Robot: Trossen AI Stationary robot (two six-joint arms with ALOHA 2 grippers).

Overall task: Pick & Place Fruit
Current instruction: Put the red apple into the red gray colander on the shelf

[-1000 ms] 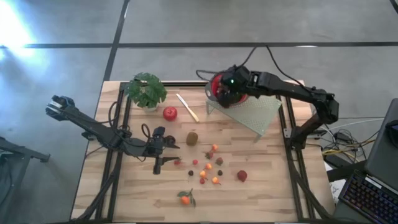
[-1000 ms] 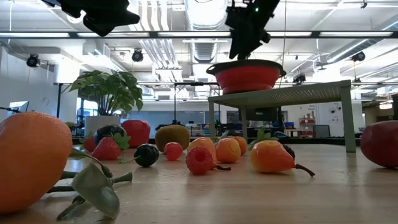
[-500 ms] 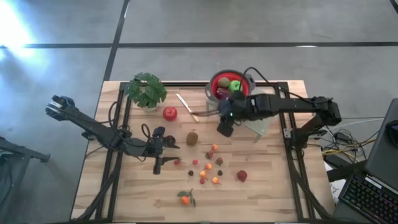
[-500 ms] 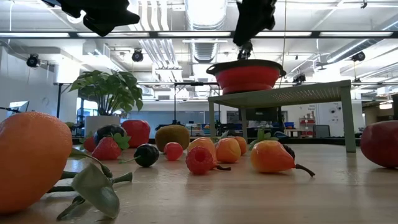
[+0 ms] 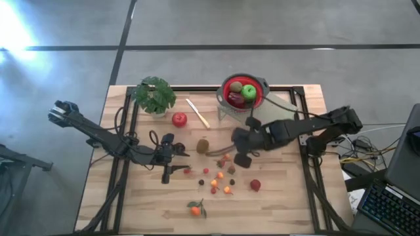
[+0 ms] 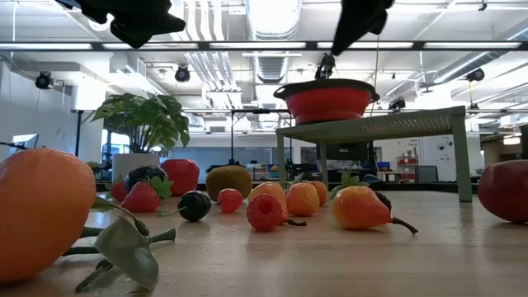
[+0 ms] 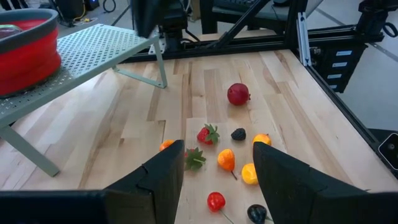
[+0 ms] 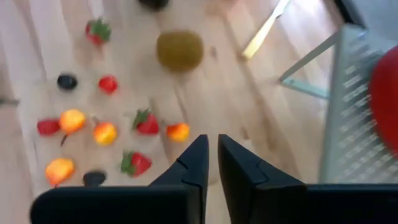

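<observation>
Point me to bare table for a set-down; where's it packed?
Free: bare boards between the dark red fruit and the table's right edge, and between the tangerine and the left hand. Packed: the berry cluster under the right hand.

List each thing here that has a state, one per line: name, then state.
right hand: shut, empty, above the small fruit
left hand: part open, empty
red bowl: on the mesh stand, holding a green apple and other fruit
kiwi: loose on the table
knife: flat on the table
</observation>
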